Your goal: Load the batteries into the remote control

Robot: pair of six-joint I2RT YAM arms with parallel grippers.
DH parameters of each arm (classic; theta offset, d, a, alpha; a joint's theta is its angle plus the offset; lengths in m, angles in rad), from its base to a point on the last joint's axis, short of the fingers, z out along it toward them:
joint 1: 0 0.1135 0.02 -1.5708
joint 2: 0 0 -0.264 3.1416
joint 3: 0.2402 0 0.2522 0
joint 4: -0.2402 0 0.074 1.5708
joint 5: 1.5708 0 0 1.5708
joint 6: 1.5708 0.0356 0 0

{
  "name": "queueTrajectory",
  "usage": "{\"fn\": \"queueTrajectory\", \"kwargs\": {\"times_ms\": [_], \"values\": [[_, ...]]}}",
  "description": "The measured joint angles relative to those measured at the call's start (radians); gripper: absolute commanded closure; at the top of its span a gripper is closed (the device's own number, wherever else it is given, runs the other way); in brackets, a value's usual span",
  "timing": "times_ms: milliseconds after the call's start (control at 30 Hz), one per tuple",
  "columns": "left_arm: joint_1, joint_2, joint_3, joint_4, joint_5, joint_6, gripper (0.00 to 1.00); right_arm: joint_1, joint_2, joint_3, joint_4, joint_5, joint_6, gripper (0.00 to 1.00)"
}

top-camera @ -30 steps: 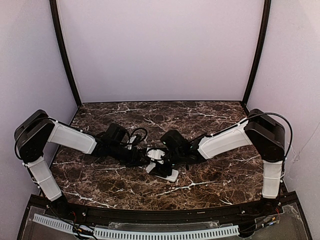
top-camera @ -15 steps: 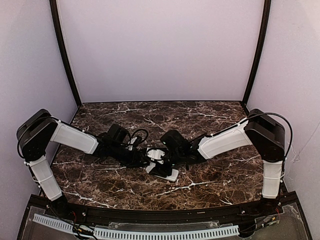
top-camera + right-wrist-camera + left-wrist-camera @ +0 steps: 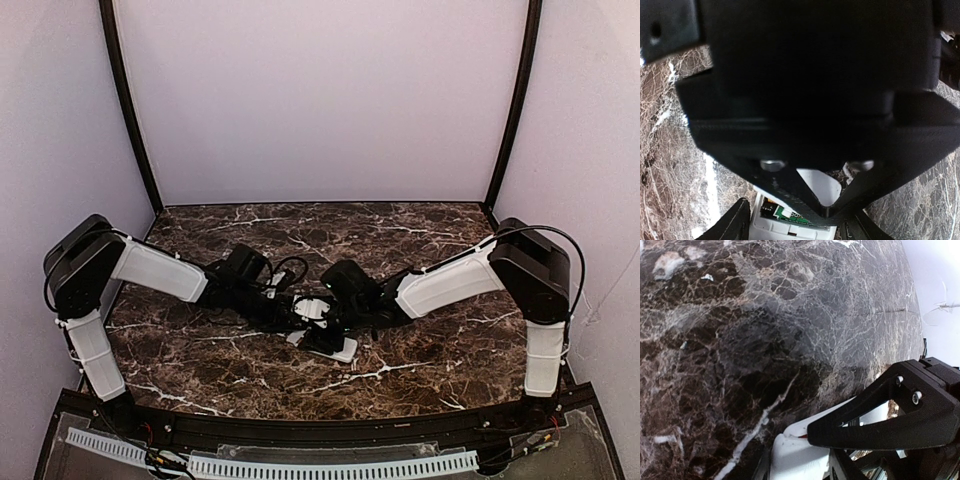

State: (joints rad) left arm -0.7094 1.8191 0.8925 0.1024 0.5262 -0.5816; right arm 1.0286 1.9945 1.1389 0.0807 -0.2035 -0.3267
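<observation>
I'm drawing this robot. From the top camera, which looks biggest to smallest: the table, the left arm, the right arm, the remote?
1. Table.
2. Left arm and right arm, about alike, so no ranking between them.
3. Remote control, smallest and partly hidden.

Dark brown marble all across the table (image 3: pixel 420 225), nearly black in places, shot through with thin white veins and a few thicker white streaks. Pale lilac walls (image 3: pixel 320 100) behind, plain, framed by black corner posts (image 3: pixel 130 110). The left arm (image 3: pixel 160 272) and the right arm (image 3: pixel 440 285) both wear glossy white shells over matte black joints. In the middle, the remote control (image 3: pixel 335 347) is white, with a thin red line at one edge. In its dark recess, a battery (image 3: pixel 790 215) shows green with pale lettering and an orange fleck. Along the near edge runs a white slotted strip (image 3: pixel 300 466).
</observation>
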Motion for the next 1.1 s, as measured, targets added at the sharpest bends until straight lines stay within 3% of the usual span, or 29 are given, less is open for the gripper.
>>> {"fn": "queueTrajectory", "kwargs": {"times_ms": [300, 800, 1100], "values": [[-0.014, 0.003, 0.018, -0.050, -0.014, 0.025, 0.65, 0.000, 0.000, 0.000, 0.000, 0.002, 0.012, 0.40], [-0.014, 0.003, 0.016, -0.052, -0.036, 0.000, 0.75, 0.000, 0.000, -0.020, 0.003, 0.017, 0.019, 0.28], [-0.014, 0.003, 0.016, -0.050, -0.040, -0.012, 0.81, -0.002, -0.001, -0.031, 0.013, 0.018, 0.030, 0.33]]}}
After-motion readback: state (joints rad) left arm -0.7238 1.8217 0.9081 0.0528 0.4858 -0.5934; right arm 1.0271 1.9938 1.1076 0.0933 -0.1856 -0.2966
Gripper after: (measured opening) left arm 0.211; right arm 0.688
